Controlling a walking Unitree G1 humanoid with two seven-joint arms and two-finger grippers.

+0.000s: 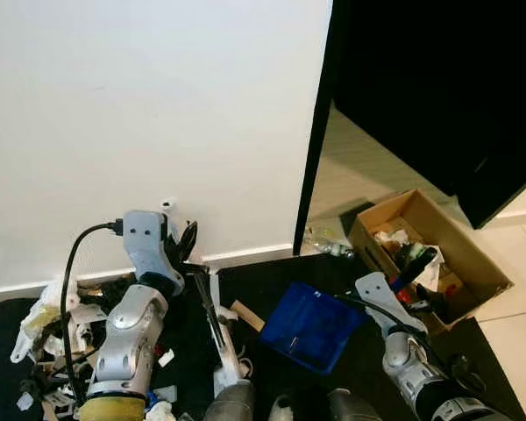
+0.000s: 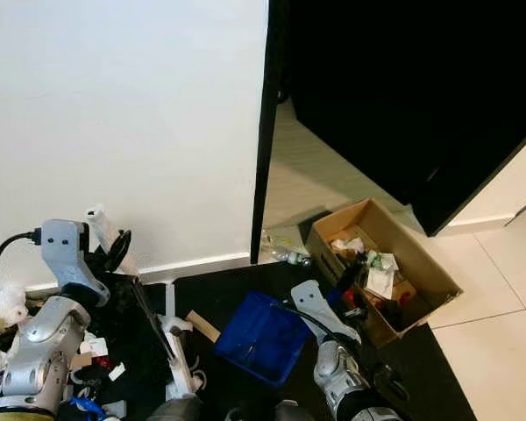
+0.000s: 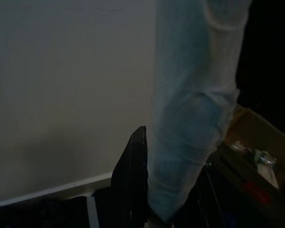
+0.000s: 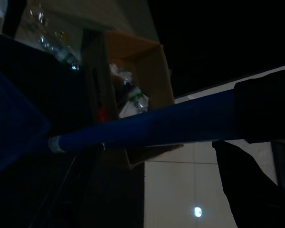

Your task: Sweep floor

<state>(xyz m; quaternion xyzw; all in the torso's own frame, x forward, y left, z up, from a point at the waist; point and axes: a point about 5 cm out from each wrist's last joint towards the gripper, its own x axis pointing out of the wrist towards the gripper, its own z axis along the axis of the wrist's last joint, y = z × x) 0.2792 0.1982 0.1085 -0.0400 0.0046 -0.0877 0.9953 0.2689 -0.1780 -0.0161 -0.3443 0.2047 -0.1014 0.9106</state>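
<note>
My left gripper (image 1: 187, 239) is raised near the white wall and is shut on a white broom handle (image 1: 167, 205). In the left wrist view the pale handle (image 3: 190, 118) runs past one black finger (image 3: 132, 183). The broom's white lower part (image 1: 223, 338) lies on the black mat. My right gripper (image 1: 418, 263) is shut on the blue handle (image 4: 147, 126) of a blue dustpan (image 1: 311, 326), which rests on the mat between the arms. A pile of litter (image 1: 53, 329) lies at the left by the skirting.
An open cardboard box (image 1: 470, 245) with rubbish in it stands at the right, close to the right gripper. A clear plastic bottle (image 1: 329, 246) lies by the black door edge (image 1: 314, 158). Pale tiles (image 1: 519, 351) lie right of the mat.
</note>
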